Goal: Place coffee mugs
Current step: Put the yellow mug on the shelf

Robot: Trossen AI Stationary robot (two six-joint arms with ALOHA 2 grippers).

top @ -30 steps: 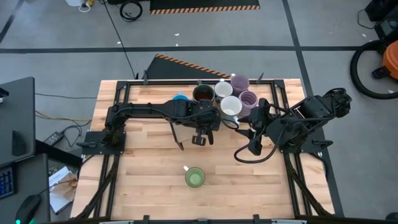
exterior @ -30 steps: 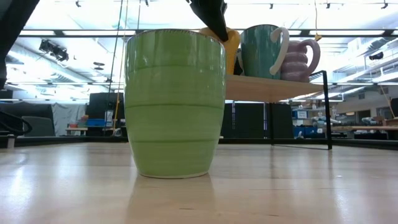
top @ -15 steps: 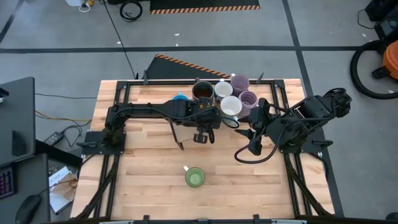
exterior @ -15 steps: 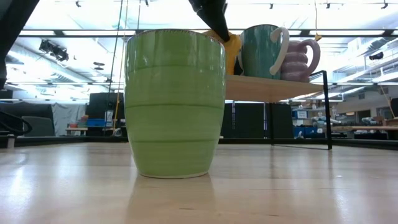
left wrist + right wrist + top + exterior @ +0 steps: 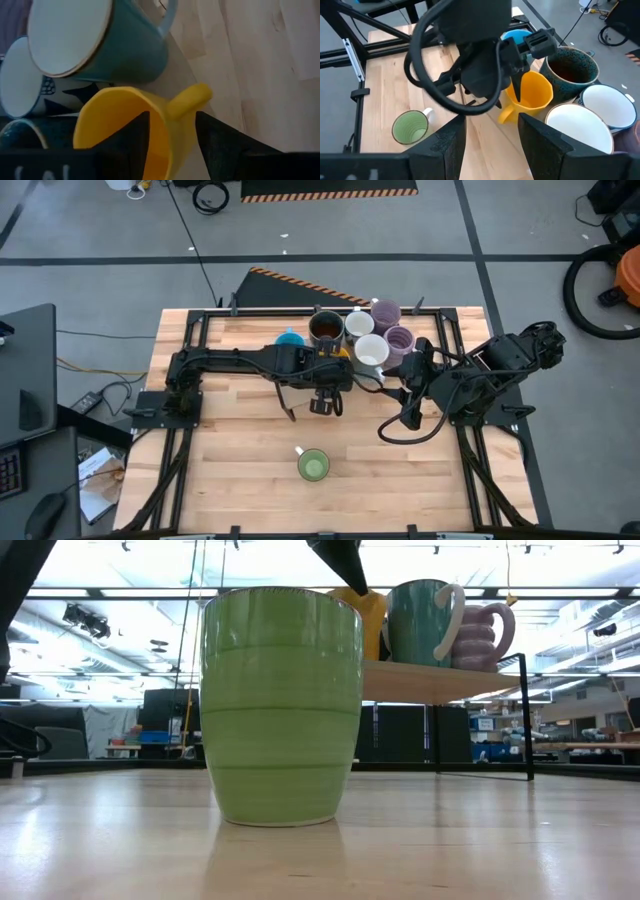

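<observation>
The yellow mug [image 5: 125, 115] stands upright on a raised wooden shelf [image 5: 430, 680] at the table's far middle, beside the blue mug [image 5: 95, 45], dark brown mug [image 5: 327, 330], patterned mug [image 5: 358, 325], white mug [image 5: 371, 350] and two lilac mugs [image 5: 385, 312]. My left gripper [image 5: 172, 142] is open over the yellow mug, one finger above its hollow and one outside by the handle [image 5: 190, 97]. The green mug [image 5: 314, 466] stands on its base on the near table. My right gripper [image 5: 490, 150] waits open at the table's right.
The shelf rests on thin black metal legs that stand on the table. The mugs crowd together on the shelf. Bare wood lies between the shelf and the green mug [image 5: 280, 705], which fills the low view's middle.
My left gripper has risen a little off the yellow mug. The yellow mug has stayed on the shelf.
</observation>
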